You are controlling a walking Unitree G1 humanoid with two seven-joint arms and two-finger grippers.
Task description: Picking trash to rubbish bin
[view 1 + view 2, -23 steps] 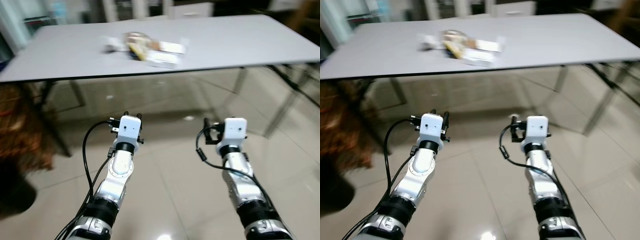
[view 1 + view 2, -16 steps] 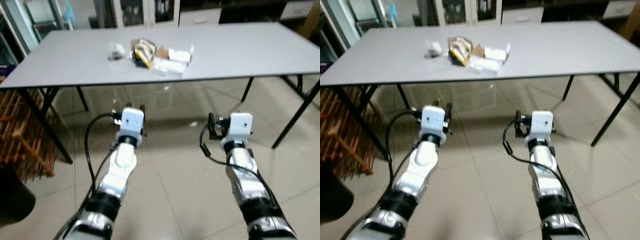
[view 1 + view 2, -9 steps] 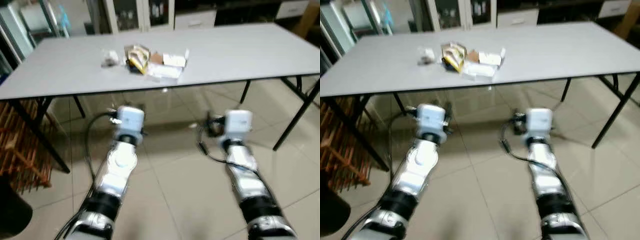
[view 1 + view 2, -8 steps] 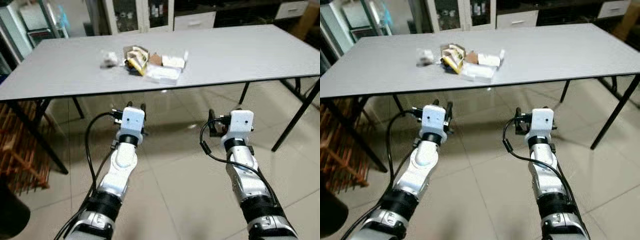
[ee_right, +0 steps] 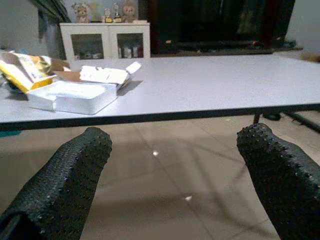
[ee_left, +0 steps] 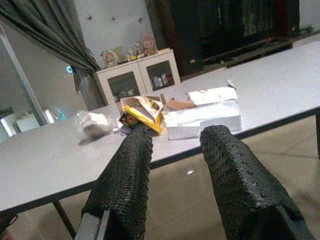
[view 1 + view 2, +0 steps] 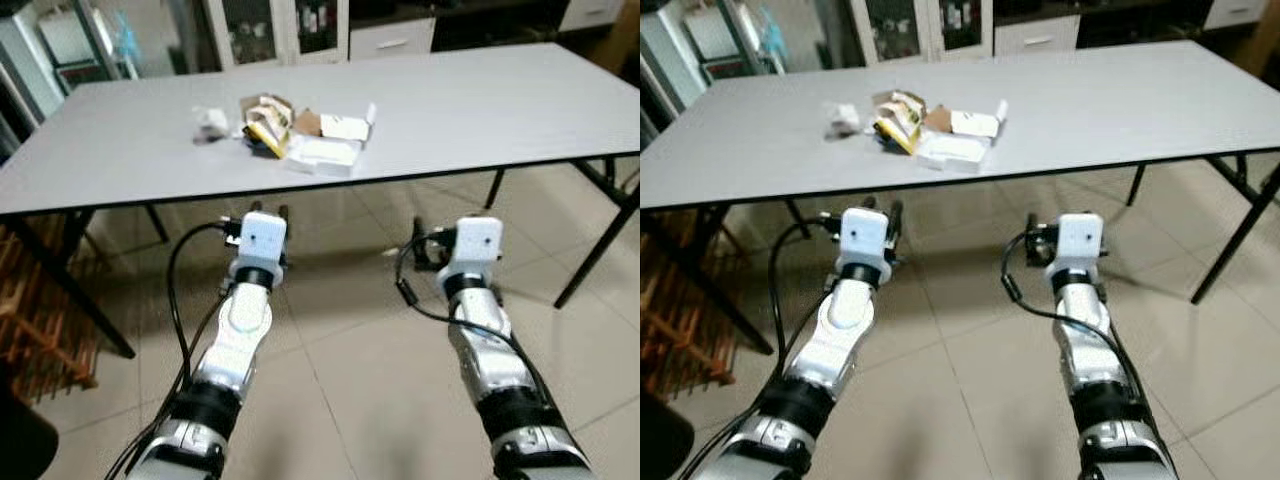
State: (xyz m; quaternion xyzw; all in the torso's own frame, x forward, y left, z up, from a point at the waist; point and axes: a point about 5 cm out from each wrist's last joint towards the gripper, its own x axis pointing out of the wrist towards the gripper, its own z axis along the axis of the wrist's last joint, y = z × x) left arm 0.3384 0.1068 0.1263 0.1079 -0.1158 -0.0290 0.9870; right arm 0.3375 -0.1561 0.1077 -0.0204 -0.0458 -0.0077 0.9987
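Trash is clustered on the grey table [image 7: 480, 110], left of centre, near the front edge. An open white box [image 7: 322, 153] lies flat, lid [image 7: 346, 127] flipped back. Just beside it, on its left, a torn yellow-and-tan carton [image 7: 264, 118] is tipped open. A crumpled white wad [image 7: 209, 124] sits apart, further left.

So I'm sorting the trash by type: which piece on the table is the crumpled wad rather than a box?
The small crumpled white wad, lying alone at the robot's left end of the pile. Beside it are the torn yellow carton and the open white box.
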